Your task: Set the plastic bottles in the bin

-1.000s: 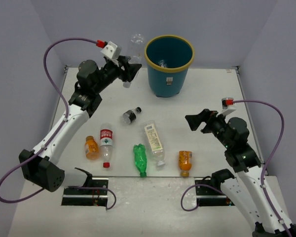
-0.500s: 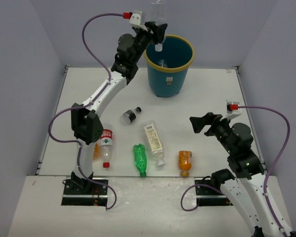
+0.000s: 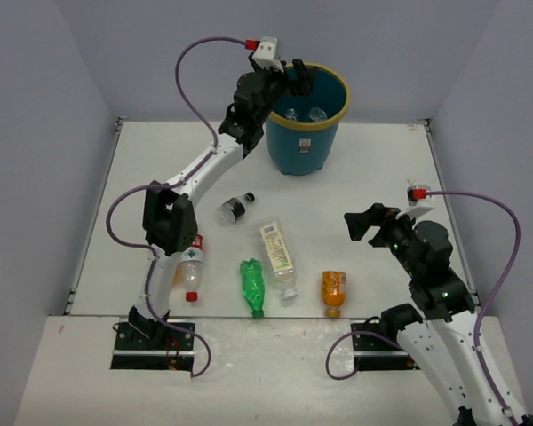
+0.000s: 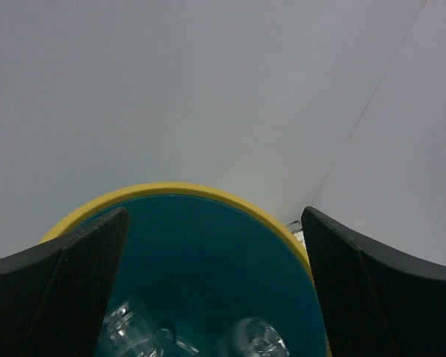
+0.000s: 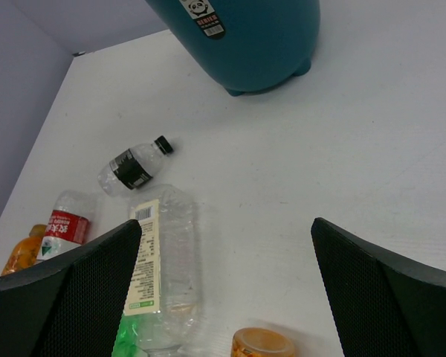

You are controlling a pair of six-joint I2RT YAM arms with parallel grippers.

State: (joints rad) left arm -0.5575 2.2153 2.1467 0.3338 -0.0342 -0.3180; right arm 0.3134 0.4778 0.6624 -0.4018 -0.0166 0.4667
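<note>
**Over the bin — left gripper spread, nothing in it**

Above the yellow rim of the bin (image 3: 302,146) my left gripper (image 3: 295,78) hangs at the left edge of the opening, jaws wide apart and empty. From the left wrist camera I look down between the two fingers (image 4: 74,275) into the teal interior, where two clear bottles (image 3: 291,114) lie at the bottom, close together.

On the table (image 3: 382,169) six bottles lie on their sides, all well apart from the bin. Nearest it is the black-label bottle (image 3: 235,208), cap pointing toward the far right. Just in front of that lies the pale-label bottle (image 3: 278,253), and beside it on the left the green bottle (image 3: 251,284), cap toward me; whether these two touch I cannot tell. An orange bottle (image 3: 333,291) lies to the right of them. A red-label bottle (image 3: 190,266) sits to the left, partly behind the left arm (image 3: 171,222), and a second orange bottle (image 5: 22,253) lies just beyond it at the left edge of the right wrist view.

My right gripper (image 3: 360,222) hovers over the right side of the table — fingers released, holding nothing — aimed toward the bottles and the bin.
</note>
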